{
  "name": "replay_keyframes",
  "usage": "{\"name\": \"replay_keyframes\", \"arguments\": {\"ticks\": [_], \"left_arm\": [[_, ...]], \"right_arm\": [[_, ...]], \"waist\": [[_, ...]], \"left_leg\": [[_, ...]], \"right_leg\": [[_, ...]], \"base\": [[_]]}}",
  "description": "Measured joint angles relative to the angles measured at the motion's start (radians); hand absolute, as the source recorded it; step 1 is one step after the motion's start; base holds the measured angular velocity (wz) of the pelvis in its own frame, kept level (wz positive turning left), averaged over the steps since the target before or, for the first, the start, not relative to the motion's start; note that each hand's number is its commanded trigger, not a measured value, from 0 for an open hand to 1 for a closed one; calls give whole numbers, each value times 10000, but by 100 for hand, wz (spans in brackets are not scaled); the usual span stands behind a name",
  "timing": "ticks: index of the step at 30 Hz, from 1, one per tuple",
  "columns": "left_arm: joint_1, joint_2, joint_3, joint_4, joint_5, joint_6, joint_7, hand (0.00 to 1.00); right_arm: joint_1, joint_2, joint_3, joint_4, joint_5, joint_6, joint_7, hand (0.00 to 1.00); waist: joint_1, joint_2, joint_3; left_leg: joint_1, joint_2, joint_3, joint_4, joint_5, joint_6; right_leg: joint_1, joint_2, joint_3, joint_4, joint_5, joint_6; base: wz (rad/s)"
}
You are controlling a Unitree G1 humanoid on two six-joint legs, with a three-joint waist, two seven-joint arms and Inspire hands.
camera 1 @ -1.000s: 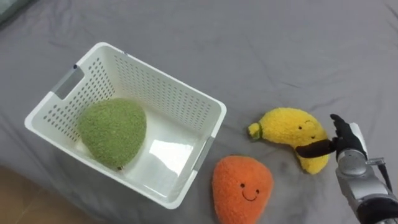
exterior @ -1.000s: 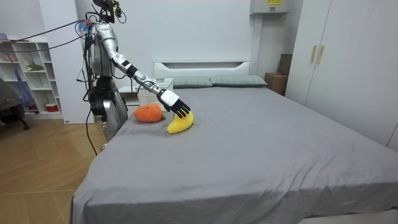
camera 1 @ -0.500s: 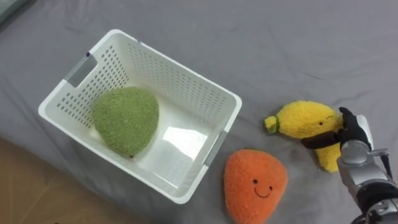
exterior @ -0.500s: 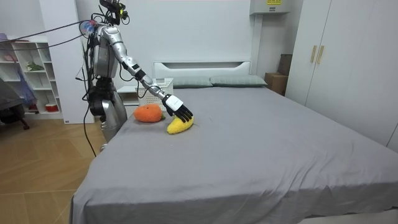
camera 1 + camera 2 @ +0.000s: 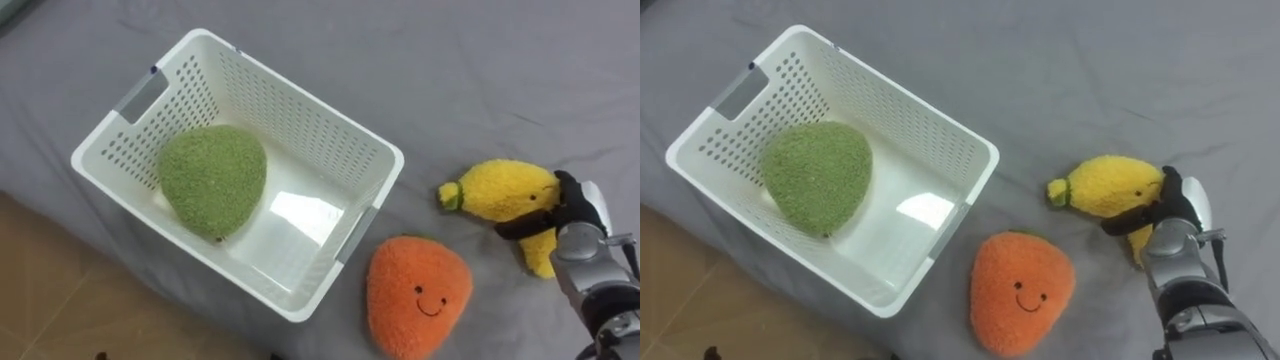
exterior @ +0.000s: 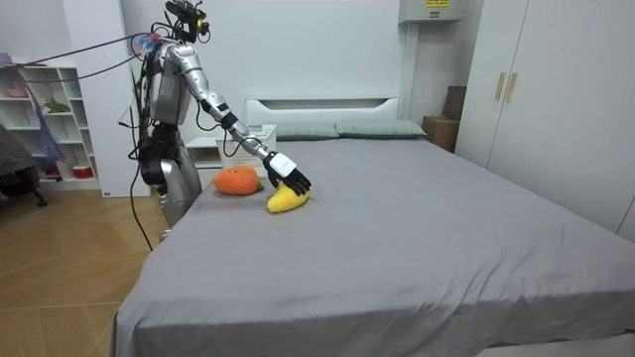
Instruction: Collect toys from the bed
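At the frame's right edge my right hand [image 5: 582, 208] is open over the fuzzy yellow plush banana [image 5: 500, 190] on the grey bedsheet [image 5: 450, 60], so I can carry it to the white perforated plastic basket [image 5: 300, 125] upper left.

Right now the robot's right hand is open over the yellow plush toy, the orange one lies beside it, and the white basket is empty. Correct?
One thing is wrong: the white basket is not empty. The left eye view shows a green plush toy in it. The right hand is open over the yellow plush toy, with the orange one beside it.
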Motion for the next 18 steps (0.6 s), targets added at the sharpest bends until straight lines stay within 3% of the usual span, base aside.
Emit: {"name": "replay_keyframes", "arguments": {"ticks": [7, 18], "left_arm": [[9, 2, -306, 7, -6, 50, -224, 0], [39, 22, -810, 25, -190, 150, -405, 0]], "right_arm": [[-470, -398, 3, 341, -8, 78, -152, 100], [-612, -581, 97, 774, -12, 81, 117, 100]], "waist": [[62, 170, 101], [284, 260, 90]], "left_leg": [[-289, -10, -77, 58, 4, -5], [-278, -3, -114, 30, 9, -12]], "right_leg": [[-245, 8, -39, 23, 1, 0], [-283, 13, 26, 63, -9, -9]], "base": [[2], [0]]}}
